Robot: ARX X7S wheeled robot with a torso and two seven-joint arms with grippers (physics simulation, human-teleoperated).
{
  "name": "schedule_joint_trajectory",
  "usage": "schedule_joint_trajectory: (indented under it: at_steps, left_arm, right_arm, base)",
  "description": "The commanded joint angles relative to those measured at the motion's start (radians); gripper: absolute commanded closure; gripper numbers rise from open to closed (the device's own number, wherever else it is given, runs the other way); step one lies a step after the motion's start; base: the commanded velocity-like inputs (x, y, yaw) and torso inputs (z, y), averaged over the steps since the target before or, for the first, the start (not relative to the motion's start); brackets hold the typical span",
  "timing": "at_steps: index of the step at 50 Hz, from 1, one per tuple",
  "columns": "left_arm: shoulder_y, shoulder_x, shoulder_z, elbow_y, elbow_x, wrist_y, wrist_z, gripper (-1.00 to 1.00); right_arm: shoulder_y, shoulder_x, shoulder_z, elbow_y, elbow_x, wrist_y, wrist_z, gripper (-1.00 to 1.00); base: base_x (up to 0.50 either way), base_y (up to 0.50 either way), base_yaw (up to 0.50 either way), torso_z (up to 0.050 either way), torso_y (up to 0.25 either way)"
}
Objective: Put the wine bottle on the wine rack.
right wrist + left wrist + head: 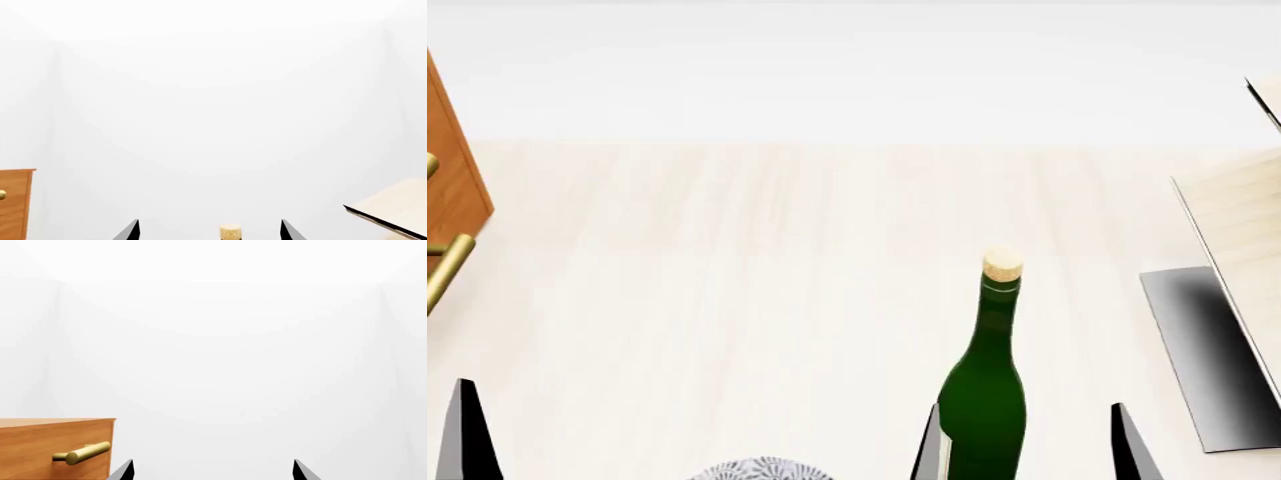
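Your right gripper (1025, 445) is still short of the wine bottle (985, 400) at lower right, fingers spread; keep them open and move up to the bottle first, then close them and lift toward the wine rack (1228, 300) at the right edge.

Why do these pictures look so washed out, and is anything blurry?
Nothing is blurry. In both wrist views the white walls are flatly lit, nearly featureless. In the head view the wine bottle shows soft highlights, and the wine rack has a dark-to-light gradient on its grey base.

Black, tapered, pointed fingers (1124, 440) — flat-sided.
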Motion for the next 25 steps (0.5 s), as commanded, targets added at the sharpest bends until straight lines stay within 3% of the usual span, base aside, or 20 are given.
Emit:
schedule_joint_trajectory:
  at_steps: [1,25]
  left_arm:
    - [-0.001,-0.005,0.005,-0.005,0.0,0.004,-0.005,-1.0]
    - [-0.003,-0.016,0.014,-0.004,-0.001,0.005,-0.017,-1.0]
  right_arm:
    - [0.0,0.007,-0.001,-0.006,0.032,0.008,0.001,-1.0]
    - [-0.002,0.02,-0.009,-0.011,0.04,-0.001,0.01,-1.0]
  base:
    - [0.0,-0.07,0.0,0.0,0.0]
    - [0.0,-0.07,0.0,0.0,0.0]
